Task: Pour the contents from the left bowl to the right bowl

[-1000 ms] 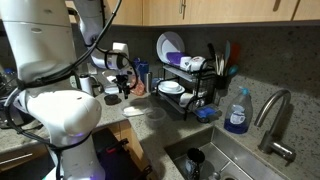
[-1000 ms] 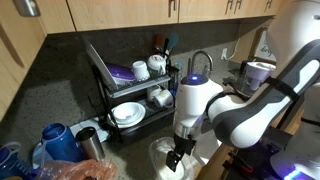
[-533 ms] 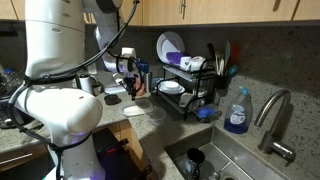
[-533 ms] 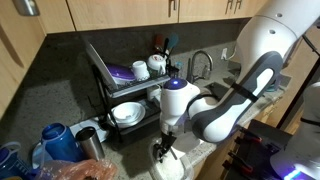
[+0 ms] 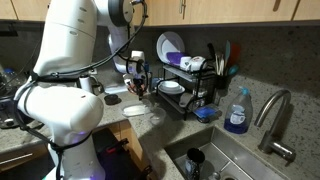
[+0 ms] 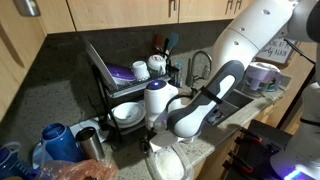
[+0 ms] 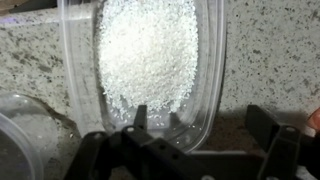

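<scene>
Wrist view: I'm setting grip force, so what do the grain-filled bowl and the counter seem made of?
The grain-filled bowl looks like clear, glossy plastic or glass, which one I cannot tell: the counter shows through its walls. The counter looks like smooth stone, perhaps granite, from its grey-beige speckles.

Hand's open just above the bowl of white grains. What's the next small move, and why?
Probably ease the hand down to straddle the near rim of the grain-filled bowl, then close. The hand is open and holds nothing, the rim lies just ahead of its fingers, and the second bowl sits beside it, so a grip has to come before any pouring.
</scene>
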